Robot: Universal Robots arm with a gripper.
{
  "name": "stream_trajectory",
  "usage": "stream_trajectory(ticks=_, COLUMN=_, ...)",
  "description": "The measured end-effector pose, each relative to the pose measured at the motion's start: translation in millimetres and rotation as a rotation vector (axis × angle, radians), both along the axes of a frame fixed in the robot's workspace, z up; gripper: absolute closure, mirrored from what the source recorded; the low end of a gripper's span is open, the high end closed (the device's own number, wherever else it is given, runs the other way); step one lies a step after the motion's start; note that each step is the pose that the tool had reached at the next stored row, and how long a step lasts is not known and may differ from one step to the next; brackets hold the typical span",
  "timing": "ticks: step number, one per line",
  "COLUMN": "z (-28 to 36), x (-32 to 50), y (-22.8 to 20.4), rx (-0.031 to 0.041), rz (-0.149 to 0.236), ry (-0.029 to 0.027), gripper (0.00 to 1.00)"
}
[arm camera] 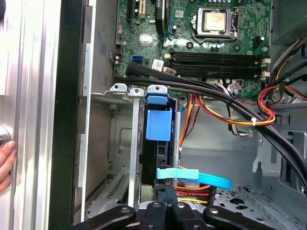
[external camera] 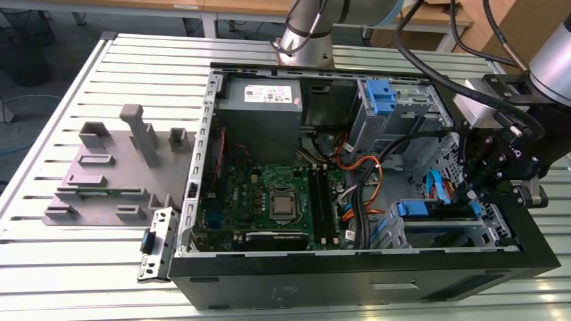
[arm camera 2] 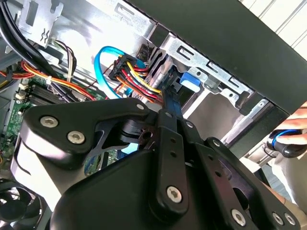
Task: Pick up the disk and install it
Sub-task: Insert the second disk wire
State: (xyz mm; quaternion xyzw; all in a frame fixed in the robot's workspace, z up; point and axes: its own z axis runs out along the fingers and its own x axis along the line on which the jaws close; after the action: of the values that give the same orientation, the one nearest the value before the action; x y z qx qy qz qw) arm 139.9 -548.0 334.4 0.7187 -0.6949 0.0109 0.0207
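While I hang over the open computer case [external camera: 357, 281] at the exterior view's right, my gripper [external camera: 486, 194] sits just above the drive bay [arm camera: 120, 143]; whether its fingers are spread or pressed together I cannot tell. Disk [arm camera: 158, 125] stands on edge in the bay, blue carrier showing, light-blue cable [arm camera: 201, 177] beside it, motherboard [external camera: 267, 200] nearby

The exterior view looks down from high, well back, over the table [external camera: 53, 267] and open computer case [external camera: 357, 281]. Both wrist views sit close inside it, sharing the drive cage [arm camera: 129, 143] [arm camera 2: 211, 72] and motherboard [arm camera: 216, 43] [arm camera 2: 38, 96].
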Motion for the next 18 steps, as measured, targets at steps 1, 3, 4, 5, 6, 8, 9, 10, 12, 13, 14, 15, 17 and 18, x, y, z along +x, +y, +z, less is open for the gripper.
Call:
stream_trajectory(ticks=1, z=1.7, x=0.0, y=0.0, rx=-0.0003, rz=0.000, ry=-0.0001, gripper=0.89)
stream_trajectory(ticks=3, z=4.9, x=0.0, y=0.0, rx=-0.0004, rz=0.000, ry=0.0000, gripper=0.89)
stream_trajectory(ticks=4, z=6.3, x=0.0, y=0.0, rx=-0.0005, rz=0.000, ry=0.0000, gripper=0.89)
stream_trajectory(ticks=5, z=7.8, x=0.0, y=0.0, rx=-0.0006, rz=0.000, ry=-0.0001, gripper=0.89)
stream_trajectory(ticks=6, z=9.4, x=0.0, y=0.0, rx=-0.0005, rz=0.000, ry=-0.0001, gripper=0.89)
stream_trajectory(ticks=8, z=12.7, x=0.0, y=0.0, rx=-0.0005, rz=0.000, ry=-0.0001, gripper=0.89)
stream_trajectory(ticks=9, z=14.5, x=0.0, y=0.0, rx=-0.0006, rz=0.000, ry=-0.0001, gripper=0.89)
stream_trajectory(ticks=10, z=16.4, x=0.0, y=0.0, rx=-0.0005, rz=0.000, ry=0.0000, gripper=0.89)
stream_trajectory(ticks=12, z=20.3, x=0.0, y=0.1, rx=-0.0005, rz=0.000, ry=-0.0001, gripper=0.89)
stream_trajectory(ticks=13, z=21.3, x=0.0, y=0.1, rx=-0.0006, rz=0.000, ry=0.0000, gripper=0.89)
stream_trajectory(ticks=14, z=21.5, x=0.0, y=0.1, rx=-0.0004, rz=0.000, ry=0.0000, gripper=0.89)
stream_trajectory(ticks=15, z=21.5, x=0.0, y=0.1, rx=-0.0003, rz=0.000, ry=-0.0001, gripper=0.89)
stream_trajectory(ticks=17, z=23.4, x=0.0, y=0.1, rx=-0.0005, rz=0.000, ry=0.0000, gripper=0.89)
stream_trajectory(ticks=18, z=25.2, x=0.0, y=0.1, rx=-0.0005, rz=0.000, ry=-0.0001, gripper=0.89)
